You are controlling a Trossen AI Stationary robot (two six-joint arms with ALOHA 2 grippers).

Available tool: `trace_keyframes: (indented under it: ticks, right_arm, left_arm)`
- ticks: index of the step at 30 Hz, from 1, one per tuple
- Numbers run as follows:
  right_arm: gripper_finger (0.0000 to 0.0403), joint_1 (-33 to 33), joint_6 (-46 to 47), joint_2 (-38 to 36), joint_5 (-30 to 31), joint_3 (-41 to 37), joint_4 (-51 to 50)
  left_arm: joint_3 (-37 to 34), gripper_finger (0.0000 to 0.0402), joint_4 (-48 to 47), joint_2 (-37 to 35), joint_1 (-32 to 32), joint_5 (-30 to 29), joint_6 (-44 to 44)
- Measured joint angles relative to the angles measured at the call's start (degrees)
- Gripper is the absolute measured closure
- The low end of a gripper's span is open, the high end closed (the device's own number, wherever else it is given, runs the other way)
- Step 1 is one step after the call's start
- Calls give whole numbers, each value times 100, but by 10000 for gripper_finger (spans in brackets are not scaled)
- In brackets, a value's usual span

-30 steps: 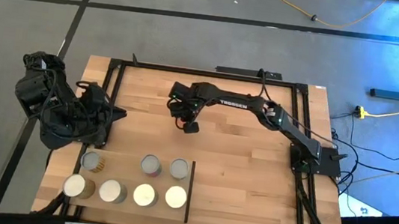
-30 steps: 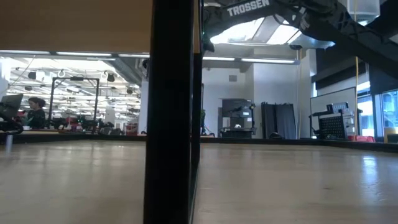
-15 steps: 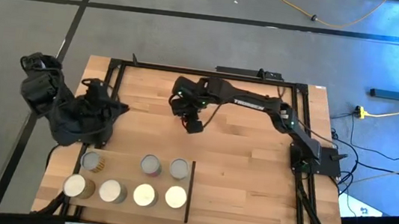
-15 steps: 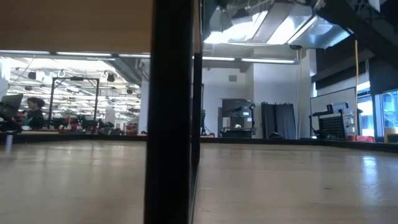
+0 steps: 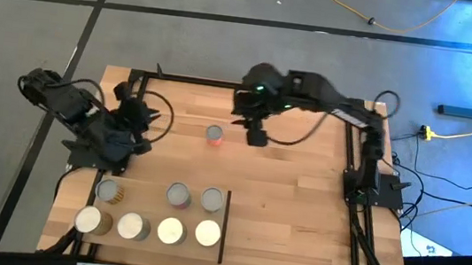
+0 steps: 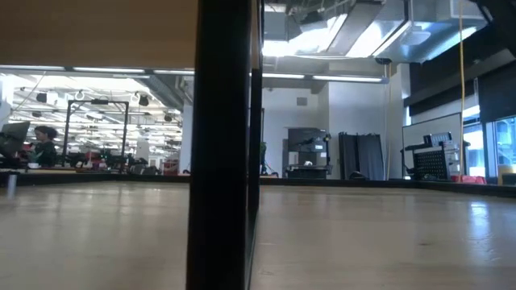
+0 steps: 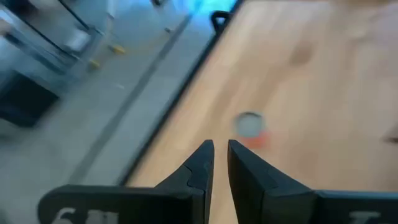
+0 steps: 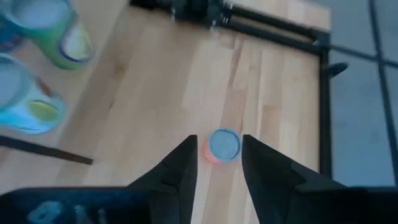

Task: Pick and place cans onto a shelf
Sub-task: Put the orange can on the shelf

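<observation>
Between my right gripper's [image 8: 216, 163] two dark fingers, spread apart with nothing in them, I look down on the small upright can with a grey round top and red-orange label [image 8: 223, 145]. It stands alone on the plank-patterned wooden tabletop [image 5: 290, 201], well apart from the seven other small cans with pale round tops [image 5: 170, 229] grouped on the flat light-wood shelf panel [image 5: 149, 203] beside its thin black bar [image 5: 224, 227].

My right gripper [image 5: 256, 137] hangs just beside that lone can [image 5: 214, 134], seemingly above it. My worry is the descent: if I come down off-centre, one finger could strike the rim and tip the can, and a round can would likely roll away.

Farther off, my left gripper [image 7: 216, 163] sits with its fingers nearly pressed together, empty, pointing toward the same can [image 7: 250, 127]. In the high view it [image 5: 142, 115] waits near the table's left side. If both arms reach for this can, they could collide.
</observation>
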Motion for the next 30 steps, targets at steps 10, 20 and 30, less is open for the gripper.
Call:
trace_keyframes:
  ticks: [10,20,30]
  right_arm:
    - [276,-5,202,-1062,612,0,-36]
    - [276,-20,302,-1416,1038,0,-145]
    - [276,-26,460,-1416,1038,0,-337]
  left_arm:
    - [-1373,363,1347,-2,800,135,2191]
    - [-2833,363,4675,37,2167,1708,5133]
    - [-3690,363,6468,143,3987,4355,6831]
